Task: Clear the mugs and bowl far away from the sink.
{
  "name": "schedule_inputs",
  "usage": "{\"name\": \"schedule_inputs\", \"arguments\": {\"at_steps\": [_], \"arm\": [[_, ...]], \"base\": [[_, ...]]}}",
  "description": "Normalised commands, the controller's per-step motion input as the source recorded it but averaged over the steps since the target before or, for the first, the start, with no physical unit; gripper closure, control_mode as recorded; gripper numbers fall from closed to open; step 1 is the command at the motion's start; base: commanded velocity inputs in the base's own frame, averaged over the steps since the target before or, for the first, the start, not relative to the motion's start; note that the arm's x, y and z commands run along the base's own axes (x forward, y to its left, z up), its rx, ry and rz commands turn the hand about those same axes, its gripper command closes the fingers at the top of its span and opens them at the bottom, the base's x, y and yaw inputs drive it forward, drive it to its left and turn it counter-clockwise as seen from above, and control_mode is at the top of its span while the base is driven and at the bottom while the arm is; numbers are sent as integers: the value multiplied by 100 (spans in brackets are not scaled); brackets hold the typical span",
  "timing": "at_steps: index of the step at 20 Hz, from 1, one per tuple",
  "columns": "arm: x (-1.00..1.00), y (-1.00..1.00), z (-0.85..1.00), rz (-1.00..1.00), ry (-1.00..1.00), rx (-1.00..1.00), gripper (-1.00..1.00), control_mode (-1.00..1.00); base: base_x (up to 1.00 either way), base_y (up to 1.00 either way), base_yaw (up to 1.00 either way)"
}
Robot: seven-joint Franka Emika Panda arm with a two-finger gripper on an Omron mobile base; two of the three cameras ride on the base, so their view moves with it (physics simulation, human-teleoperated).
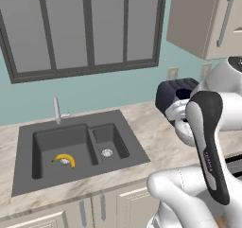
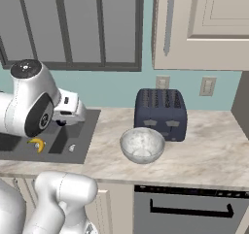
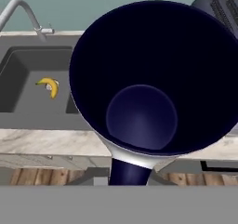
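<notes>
Fingers are clamping the pale mug (image 3: 153,79) by its dark handle; rigid, light, glossy, likely slippery. Bowl (image 2: 142,144) is sitting on counter (image 2: 209,155), toaster (image 2: 161,113) at 1 o'clock.

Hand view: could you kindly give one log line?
jaws: shut on pale mug with dark inside | yellow banana: in dark grey sink | whitish-grey bowl: on counter by dark blue toaster

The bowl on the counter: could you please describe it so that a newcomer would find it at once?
Start at the dark grey sink and follow the marble counter to its right. In front of the dark blue toaster, near the counter's front edge, sits the bowl. It alone is round, open-topped and whitish-grey with a speckled inside.
</notes>
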Motion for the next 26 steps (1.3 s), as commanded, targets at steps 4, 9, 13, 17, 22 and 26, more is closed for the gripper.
{"name": "schedule_inputs", "arguments": {"at_steps": [4,9,13,17,22,26], "arm": [[-57,0,5,-17,0,0,100,-100],[-50,0,9,-24,0,0,100,-100],[-34,-13,5,-8,0,1,100,-100],[0,0,0,0,0,0,100,100],[0,0,0,0,0,0,100,100],[0,0,0,0,0,0,100,100]], "base": [[0,0,0],[0,0,0],[0,0,0],[-23,-34,-7],[0,-40,-55],[0,-25,-86]]}}
